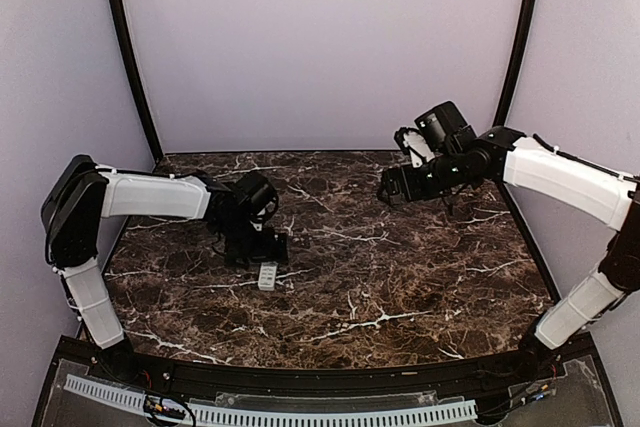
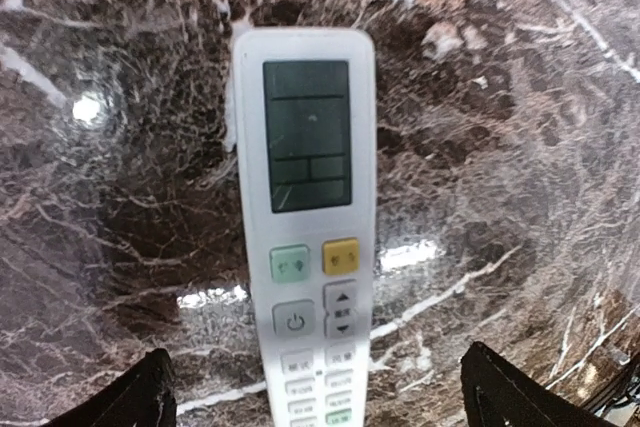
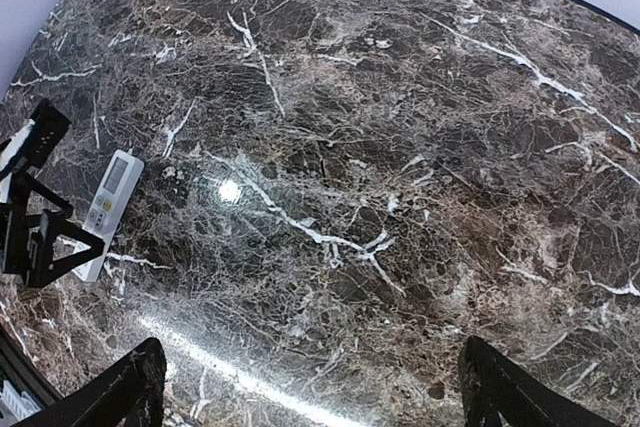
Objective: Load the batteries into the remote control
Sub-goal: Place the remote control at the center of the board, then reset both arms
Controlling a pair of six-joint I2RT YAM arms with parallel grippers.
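Your left claw [image 2: 320,399] hangs released directly over the remote control [image 2: 305,237], its fingers spread wide to either side of the white body and touching neither edge. The remote lies flat and face up on the marble tabletop [image 1: 400,277], towards the left side, with its display [image 2: 307,135] and buttons [image 2: 341,256] towards the wrist camera. Your right claw [image 3: 310,387] is also released and grasps nothing, raised above the far right of the tabletop, well apart from the remote. No batteries can be made out in any view, and the back of the remote is hidden, so whether it is loaded cannot be told. If loading remains, the step in hand looks like handling the remote itself: your next move would call for finding the batteries and turning the remote over to reach its back.
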